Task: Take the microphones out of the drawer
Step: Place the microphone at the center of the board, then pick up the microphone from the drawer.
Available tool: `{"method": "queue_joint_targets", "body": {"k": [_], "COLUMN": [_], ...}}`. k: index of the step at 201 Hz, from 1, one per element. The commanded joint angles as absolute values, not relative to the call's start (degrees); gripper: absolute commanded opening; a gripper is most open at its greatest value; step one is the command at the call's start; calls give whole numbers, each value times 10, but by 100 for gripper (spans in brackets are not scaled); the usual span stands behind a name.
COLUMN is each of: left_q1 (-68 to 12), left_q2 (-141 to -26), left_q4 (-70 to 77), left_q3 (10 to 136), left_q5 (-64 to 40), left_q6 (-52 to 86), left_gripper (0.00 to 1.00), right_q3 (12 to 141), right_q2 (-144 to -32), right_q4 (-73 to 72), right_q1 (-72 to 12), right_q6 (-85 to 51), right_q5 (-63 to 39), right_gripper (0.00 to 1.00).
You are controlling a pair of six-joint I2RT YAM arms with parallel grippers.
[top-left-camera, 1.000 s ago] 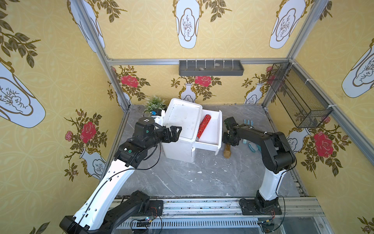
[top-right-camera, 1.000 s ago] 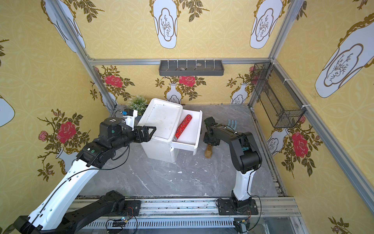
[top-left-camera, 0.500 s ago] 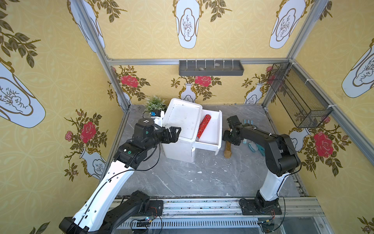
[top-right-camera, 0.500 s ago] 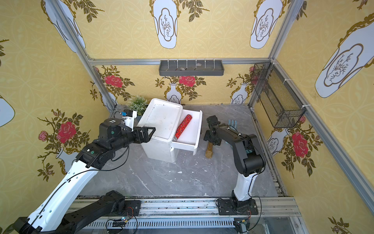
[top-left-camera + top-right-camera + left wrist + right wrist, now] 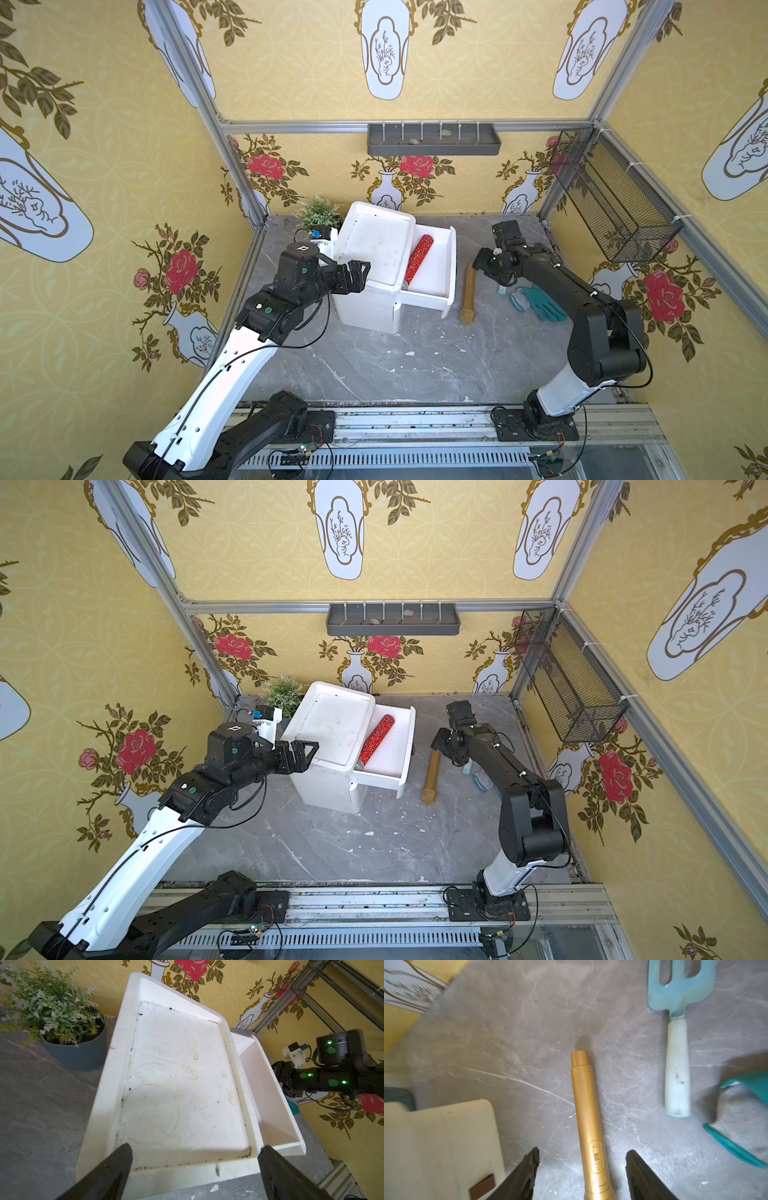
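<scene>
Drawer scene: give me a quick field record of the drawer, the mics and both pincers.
drawer: pulled open from the white cabinet
red glitter microphone: lying inside the drawer
gold microphone: flat on the table, beside the drawer, outside it
right pincer: open, jaws either side of the gold microphone, gaps on both sides
left pincer: open, at the cabinet's top edge, holding nothing
nearby: garden fork, glove, potted plant
</scene>
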State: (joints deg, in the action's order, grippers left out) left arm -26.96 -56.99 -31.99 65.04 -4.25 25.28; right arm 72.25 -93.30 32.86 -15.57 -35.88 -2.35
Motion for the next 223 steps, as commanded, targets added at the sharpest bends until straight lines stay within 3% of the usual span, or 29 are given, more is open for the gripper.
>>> {"method": "queue_joint_targets", "body": {"k": [1, 92, 137, 183, 223], "left_q1": [-269, -261, -156, -116, -99], "left_q2": [-574, -644, -670, -682, -709], "left_q4": [-321, -303, -314, -315, -327], "left_q3": [662, 757, 774, 775, 776], "left_q5": [4, 69, -61, -111, -152], "left_q6": [235, 121, 149, 135, 129], "left_gripper": [100, 100, 100, 100, 89], "right_q3": [754, 914, 991, 1057, 1074], "right_q2": [-912, -882, -913, -975, -1018], "right_q4": [381, 428, 431, 457, 470], "right_q1": [-153, -200, -258, -313, -338], "right_q6": [-375, -442, -477, -509, -541], "right_q5": [-15, -63, -82, -105, -115], "right_gripper": [69, 65, 63, 63, 63]}}
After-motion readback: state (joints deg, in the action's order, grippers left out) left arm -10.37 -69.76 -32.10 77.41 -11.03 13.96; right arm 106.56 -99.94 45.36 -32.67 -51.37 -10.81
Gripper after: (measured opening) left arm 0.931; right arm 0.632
